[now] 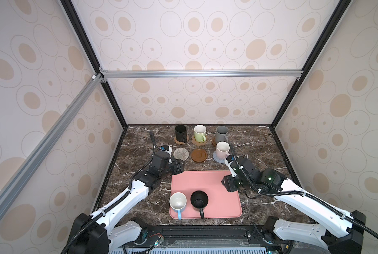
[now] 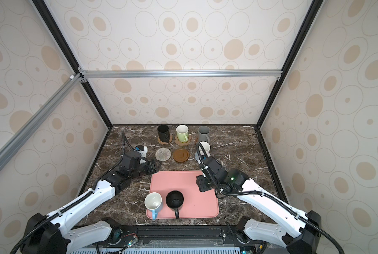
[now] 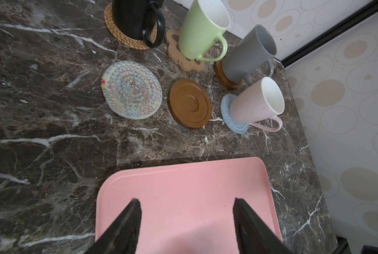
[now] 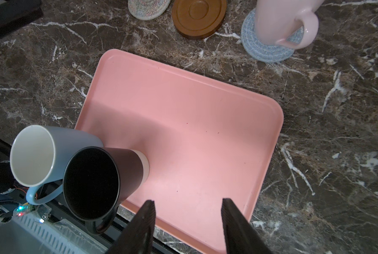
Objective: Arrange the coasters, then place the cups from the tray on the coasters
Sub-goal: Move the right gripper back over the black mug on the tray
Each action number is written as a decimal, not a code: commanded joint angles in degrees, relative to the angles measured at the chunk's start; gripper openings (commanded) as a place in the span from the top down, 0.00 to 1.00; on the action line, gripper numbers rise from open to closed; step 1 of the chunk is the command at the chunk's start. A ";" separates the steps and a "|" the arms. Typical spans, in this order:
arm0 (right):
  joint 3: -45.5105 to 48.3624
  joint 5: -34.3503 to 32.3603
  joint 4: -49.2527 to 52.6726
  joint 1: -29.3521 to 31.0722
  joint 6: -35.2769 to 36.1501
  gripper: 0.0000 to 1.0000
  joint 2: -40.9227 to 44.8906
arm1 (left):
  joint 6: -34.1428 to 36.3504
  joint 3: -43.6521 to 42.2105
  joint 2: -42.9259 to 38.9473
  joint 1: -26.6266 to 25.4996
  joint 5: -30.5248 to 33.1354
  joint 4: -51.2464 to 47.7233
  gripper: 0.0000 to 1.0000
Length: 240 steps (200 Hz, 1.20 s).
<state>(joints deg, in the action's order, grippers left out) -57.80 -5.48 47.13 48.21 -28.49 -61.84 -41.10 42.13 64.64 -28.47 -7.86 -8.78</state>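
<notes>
The black cup (image 1: pixel 199 199) and the light blue cup (image 1: pixel 178 202) stand upright, side by side and very close, at the near left of the pink tray (image 1: pixel 224 198), with their handles pointing toward the robot's base. Both look like glazed ceramic: stiff, fairly heavy, smooth enough to slip, and likely to chip if knocked together. I judge the safest hold is across the rim, one finger inside the wall and one outside, on the side away from the neighbour. The handle seems a narrower, less steady choice. Beyond the tray two coasters lie bare, the woven coaster (image 1: pixel 181 153) and the wooden coaster (image 1: pixel 199 155). The woven one looks soft and may shift, so a straight set-down seems wise. The right gripper (image 4: pixel 189 203) hovers over the tray's right side, jaws partly apart and empty. The left gripper (image 3: pixel 185 202) hangs over the tray's far left corner, jaws wider apart, holding nothing.
</notes>
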 commanded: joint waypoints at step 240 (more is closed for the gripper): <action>-4.82 -3.92 1.53 25.08 -20.63 0.46 -10.94 | -0.03 -0.25 -1.93 -0.35 1.69 -0.28 0.31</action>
<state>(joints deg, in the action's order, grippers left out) -61.08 -8.21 48.36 71.40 -45.80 -71.44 -41.12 42.13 64.62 -28.47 -7.42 -8.86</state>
